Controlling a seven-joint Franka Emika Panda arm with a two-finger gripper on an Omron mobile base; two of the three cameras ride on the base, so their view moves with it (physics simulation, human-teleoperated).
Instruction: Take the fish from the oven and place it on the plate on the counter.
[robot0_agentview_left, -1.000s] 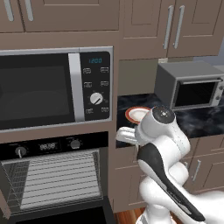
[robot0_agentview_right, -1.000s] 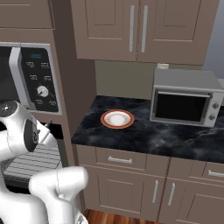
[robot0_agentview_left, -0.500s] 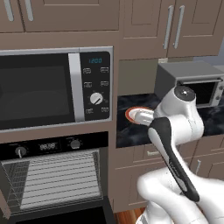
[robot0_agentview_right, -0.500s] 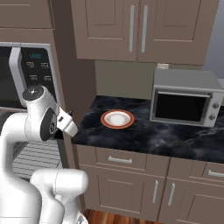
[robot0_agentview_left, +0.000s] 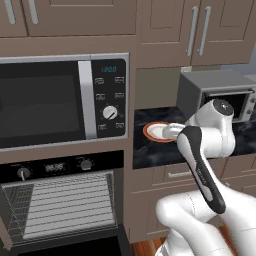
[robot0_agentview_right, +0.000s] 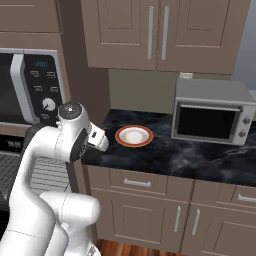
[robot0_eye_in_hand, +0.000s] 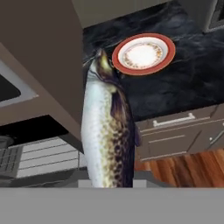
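Note:
In the hand view the fish (robot0_eye_in_hand: 107, 131), silver-sided with a dark speckled back, hangs lengthwise from my gripper, which is shut on it; its head points at the plate (robot0_eye_in_hand: 143, 54). The fingertips show on either side of the fish. The plate (robot0_agentview_right: 134, 135), white with an orange-red rim, lies on the left part of the black marbled counter (robot0_agentview_right: 190, 155). My gripper (robot0_agentview_right: 101, 142) hovers at the counter's left edge, just short of the plate (robot0_agentview_left: 157, 131). The oven (robot0_agentview_left: 60, 210) stands open down to the left, its wire rack bare.
A large microwave (robot0_agentview_left: 60, 102) sits above the oven. A grey toaster oven (robot0_agentview_right: 212, 112) stands on the counter right of the plate. Wall cabinets hang overhead, and drawers (robot0_agentview_right: 145, 185) run below the counter. The oven door (robot0_agentview_left: 75, 245) is folded down.
The arm has swung right, away from the oven front and over the counter's left edge, carrying the fish toward the plate. The grip has not changed.

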